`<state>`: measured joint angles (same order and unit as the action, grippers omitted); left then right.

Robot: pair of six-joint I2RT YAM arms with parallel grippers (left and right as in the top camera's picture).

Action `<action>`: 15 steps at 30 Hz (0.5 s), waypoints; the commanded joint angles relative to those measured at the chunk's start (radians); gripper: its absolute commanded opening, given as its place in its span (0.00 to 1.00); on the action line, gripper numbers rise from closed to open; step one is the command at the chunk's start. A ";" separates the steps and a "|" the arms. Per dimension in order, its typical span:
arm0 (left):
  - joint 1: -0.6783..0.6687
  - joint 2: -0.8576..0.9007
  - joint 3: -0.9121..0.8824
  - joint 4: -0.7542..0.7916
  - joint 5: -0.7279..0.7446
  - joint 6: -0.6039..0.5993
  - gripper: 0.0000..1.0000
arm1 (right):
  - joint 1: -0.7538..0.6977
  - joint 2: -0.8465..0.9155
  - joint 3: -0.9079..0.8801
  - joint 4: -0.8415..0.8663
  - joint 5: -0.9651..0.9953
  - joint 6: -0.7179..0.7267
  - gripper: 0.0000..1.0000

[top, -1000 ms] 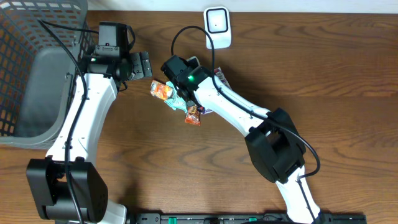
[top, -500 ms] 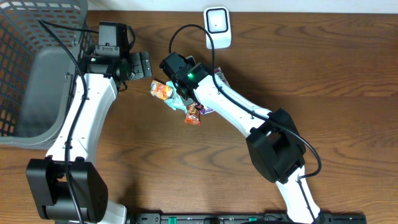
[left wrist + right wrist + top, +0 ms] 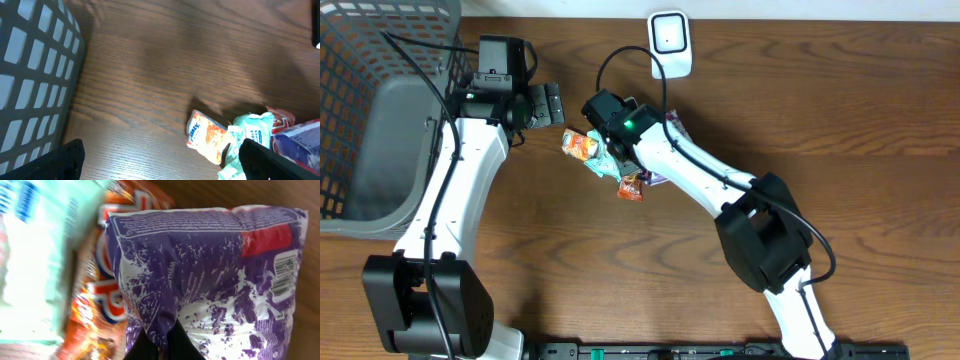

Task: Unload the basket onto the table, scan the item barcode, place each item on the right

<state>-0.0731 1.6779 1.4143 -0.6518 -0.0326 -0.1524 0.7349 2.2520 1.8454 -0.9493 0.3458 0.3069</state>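
Only the right wrist view shows the purple packet (image 3: 200, 280) closely: crinkled glossy film flecked white, with a red patch and a barcode (image 3: 282, 275) at one edge. The right tool (image 3: 160, 342) is closed, pinching a fold of it. Overhead, the arm hides most of it. It lies below the rounded white scanner (image 3: 670, 42), beside an orange packet (image 3: 580, 146) and a mint packet (image 3: 602, 166). Left of the scanner, the left tool (image 3: 548, 103) gapes wide near the grey lattice basket (image 3: 360, 60) on the wood-grain bench (image 3: 840, 120).

Seen from the right wrist, the purple snack bag (image 3: 200, 280) runs off the bottom edge, its barcode (image 3: 283, 275) too small to read; left of it the mint-green packet (image 3: 35, 255) is blurred and cropped. Overhead, the right arm (image 3: 690, 170) hides most of that bag.
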 commanded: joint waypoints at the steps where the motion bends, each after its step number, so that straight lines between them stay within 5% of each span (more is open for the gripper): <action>1: 0.005 0.008 -0.003 -0.002 -0.010 0.010 0.98 | -0.054 -0.045 0.053 -0.044 -0.031 0.006 0.01; 15: 0.005 0.008 -0.003 -0.002 -0.009 0.009 0.98 | -0.394 -0.192 0.075 -0.050 -0.835 -0.059 0.01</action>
<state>-0.0731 1.6779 1.4143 -0.6518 -0.0326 -0.1524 0.3985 2.0705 1.9095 -1.0004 -0.1905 0.2836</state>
